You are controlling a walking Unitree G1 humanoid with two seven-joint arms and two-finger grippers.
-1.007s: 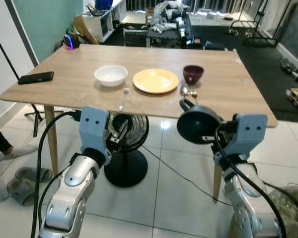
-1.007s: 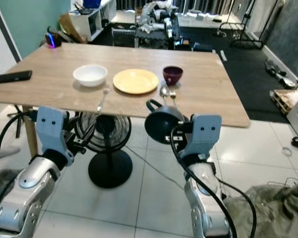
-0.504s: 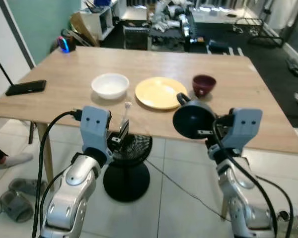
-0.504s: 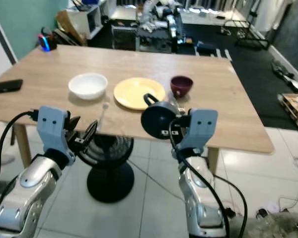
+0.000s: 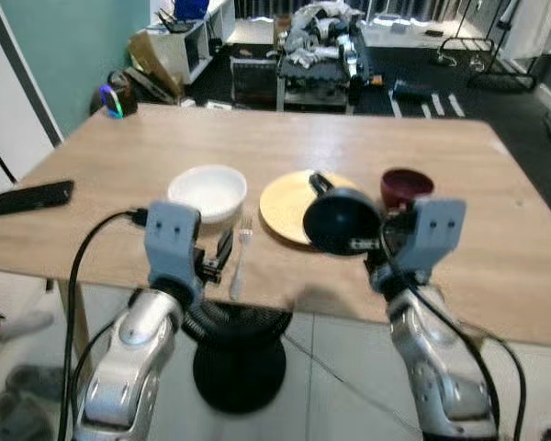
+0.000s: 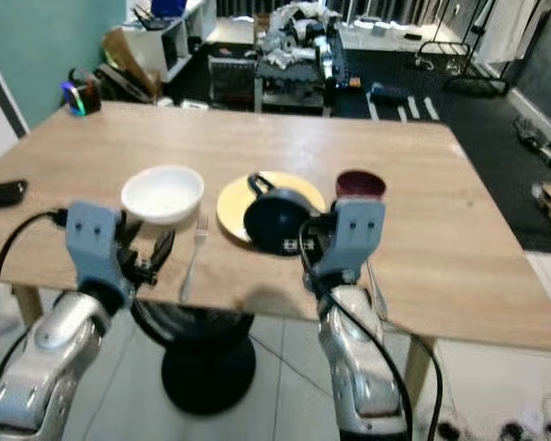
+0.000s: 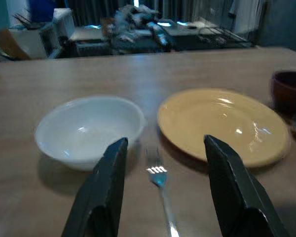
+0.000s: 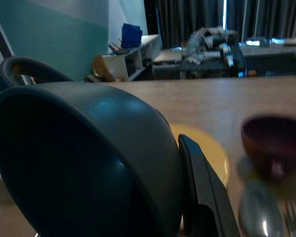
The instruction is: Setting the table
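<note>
Right gripper is clamped on a dark cup, fingers pinching its wall; the cup hangs in the air over the near-edge half of the wooden table, in front of the yellow plate. The cup is tipped on its side: mouth faces back toward the robot, and its axis runs roughly level, from the near edge toward the far edge, with the loop handle sticking up and away toward the plate. Left gripper is empty, fingers spread apart, hovering low just above the near edge with the fork lying between them in the wrist view. On the table: white bowl to the left of the plate, fork in front of the bowl with tines toward the far edge, dark red bowl to the right of the plate, spoon blurred in front of it, black phone near the left edge. Step in hand, by my reading: carrying the cup in for placement. Next move likely calls for rolling the wrist so the cup stands mouth-up, then lowering it onto a bare patch of table beside the plate. Risk: striking the plate rim or red bowl on the way down.
</note>
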